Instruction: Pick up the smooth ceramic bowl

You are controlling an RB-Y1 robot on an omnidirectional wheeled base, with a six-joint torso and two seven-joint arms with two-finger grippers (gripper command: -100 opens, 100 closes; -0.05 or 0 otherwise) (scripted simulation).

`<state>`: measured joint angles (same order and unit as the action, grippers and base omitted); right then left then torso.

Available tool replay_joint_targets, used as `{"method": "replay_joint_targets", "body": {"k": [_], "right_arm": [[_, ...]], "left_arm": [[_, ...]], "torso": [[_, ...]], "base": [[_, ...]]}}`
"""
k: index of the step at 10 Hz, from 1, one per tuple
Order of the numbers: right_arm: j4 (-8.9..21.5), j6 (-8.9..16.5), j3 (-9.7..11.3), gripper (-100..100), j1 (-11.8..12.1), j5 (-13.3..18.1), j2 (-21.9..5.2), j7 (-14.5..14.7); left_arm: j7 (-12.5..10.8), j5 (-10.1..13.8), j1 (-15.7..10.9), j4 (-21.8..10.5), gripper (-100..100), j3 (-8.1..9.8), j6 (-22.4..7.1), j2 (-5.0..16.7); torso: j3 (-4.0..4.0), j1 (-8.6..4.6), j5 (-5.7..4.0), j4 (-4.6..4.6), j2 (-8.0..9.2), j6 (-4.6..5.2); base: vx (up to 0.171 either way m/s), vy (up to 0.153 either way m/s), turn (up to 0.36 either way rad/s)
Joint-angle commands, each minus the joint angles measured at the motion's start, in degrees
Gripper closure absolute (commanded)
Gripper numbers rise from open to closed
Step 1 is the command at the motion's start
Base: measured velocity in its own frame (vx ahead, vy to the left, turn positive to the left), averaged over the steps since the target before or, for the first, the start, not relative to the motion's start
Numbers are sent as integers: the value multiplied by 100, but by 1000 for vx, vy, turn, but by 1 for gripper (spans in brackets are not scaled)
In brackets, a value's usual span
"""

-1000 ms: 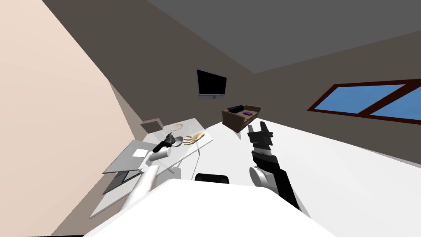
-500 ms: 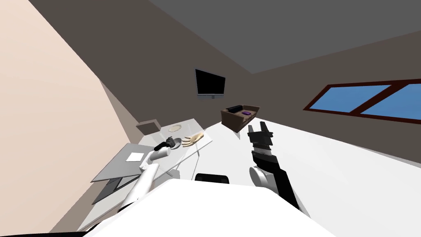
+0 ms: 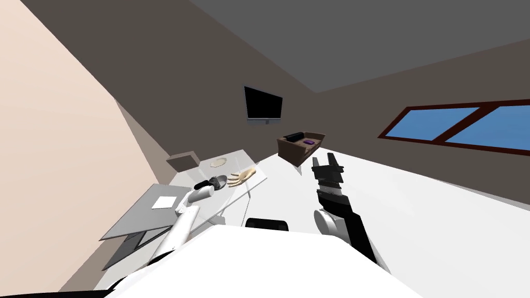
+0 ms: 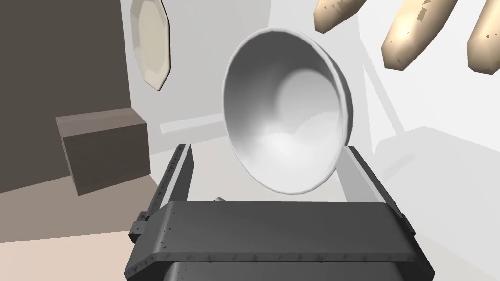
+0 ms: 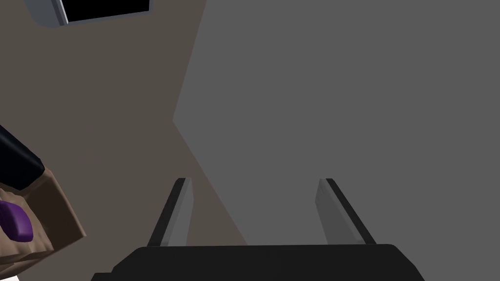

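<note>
Centre frame: left gripper (image 4: 266,147) stood unclenched around the white bowl (image 4: 288,112), likely stiff, slick, fragile; best pinched at rim.

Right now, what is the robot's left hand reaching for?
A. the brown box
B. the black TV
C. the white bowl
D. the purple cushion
C: the left wrist view shows the white bowl right in front of the left gripper, lined up between its two open fingers, with the bowl's hollow side turned towards the camera.
</note>
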<state>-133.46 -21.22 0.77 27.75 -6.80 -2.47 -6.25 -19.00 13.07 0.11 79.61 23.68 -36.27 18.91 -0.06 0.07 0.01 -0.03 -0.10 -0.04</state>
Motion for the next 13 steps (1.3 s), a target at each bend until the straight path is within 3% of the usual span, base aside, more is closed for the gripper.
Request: {"method": "replay_joint_targets", "body": {"k": [1, 3, 4, 8, 11, 12, 13], "right_arm": [[0, 0, 0, 0, 0, 0, 0, 0], [0, 0, 0, 0, 0, 0, 0, 0], [0, 0, 0, 0, 0, 0, 0, 0], [0, 0, 0, 0, 0, 0, 0, 0], [0, 0, 0, 0, 0, 0, 0, 0], [0, 0, 0, 0, 0, 0, 0, 0], [0, 0, 0, 0, 0, 0, 0, 0]], "left_arm": [[4, 40, -92, -191, -100, 4, -117, 59], [-4, 130, -179, -524, -100, 25, -509, 142], [-4, 130, -179, -524, -100, 25, -533, 142], [-25, 257, -254, -1037, -100, 47, -1130, 270], [-36, 297, -198, -1268, -100, 28, -1333, 262], [-40, 283, -203, -1190, -100, 34, -1316, 261], [-45, 281, -204, -1202, 0, 32, -1329, 260]], "torso": [[0, 0, 0, 0, 0, 0], [0, 4, 0, 0, 0, 1], [-2, 7, 1, -1, -3, 0], [-6, 7, 1, -2, -10, 0], [-2, 6, 1, -1, -2, -1], [0, 3, 1, 0, 2, 0], [4, -3, -1, 2, 8, -1]], "base": [[32, 18, -20], [40, 30, -54], [43, 29, -24], [57, 29, -43], [39, 28, -19], [10, 8, -3], [0, 0, 0]]}}
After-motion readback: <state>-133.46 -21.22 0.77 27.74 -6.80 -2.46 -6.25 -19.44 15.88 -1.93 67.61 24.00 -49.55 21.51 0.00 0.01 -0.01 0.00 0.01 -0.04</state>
